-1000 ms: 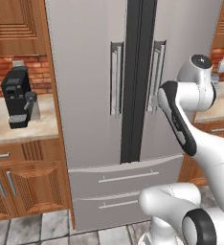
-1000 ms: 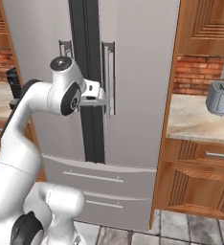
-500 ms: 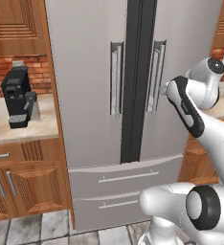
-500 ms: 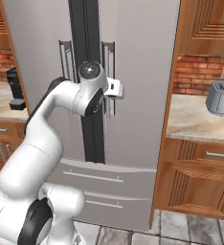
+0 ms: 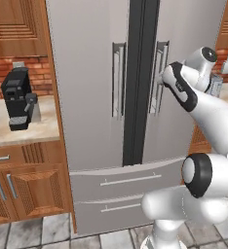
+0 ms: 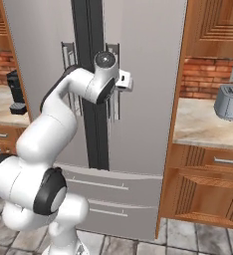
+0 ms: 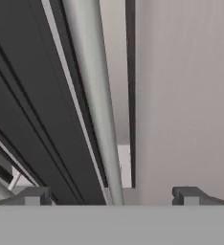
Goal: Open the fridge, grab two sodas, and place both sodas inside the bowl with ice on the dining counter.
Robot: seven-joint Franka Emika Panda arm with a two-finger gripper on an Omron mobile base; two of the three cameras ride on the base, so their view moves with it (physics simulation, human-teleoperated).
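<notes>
The fridge (image 5: 101, 97) fills the middle of both base views, its two doors shut edge to edge along the dark centre strip (image 5: 138, 82). A long vertical handle stands on each side of that strip: the left handle (image 5: 118, 80) and the right handle (image 5: 160, 78). Below the doors lie two drawers (image 5: 125, 194), each with a horizontal bar, both shut.

The pincer (image 7: 111, 196) is at the right handle, in the upper middle of the right base view, where the hand (image 6: 122, 81) sits against the bar just right of the strip. In the hand view the handle (image 7: 95, 95) runs as a pale rod from the top of the frame down to the bottom middle, between the two fingertips (image 7: 35, 195). The jaws stand wide apart with a gap on each side of the rod; they do not touch it. To the rod's right is the plain grey door face, to its left the dark strip.

The arm (image 5: 203, 112) rises along the right edge of the left base view and bends across to the handle.

Wooden cabinets hem the fridge on both sides. At the left of the left base view a bench (image 5: 13, 129) carries a black coffee machine (image 5: 17, 97) near the fridge's side panel. At the right of the right base view another bench (image 6: 208, 127) holds a grey toaster (image 6: 229, 102), well clear of the fridge. The tiled floor (image 5: 33, 233) in front of the drawers is open apart from the robot's base.
</notes>
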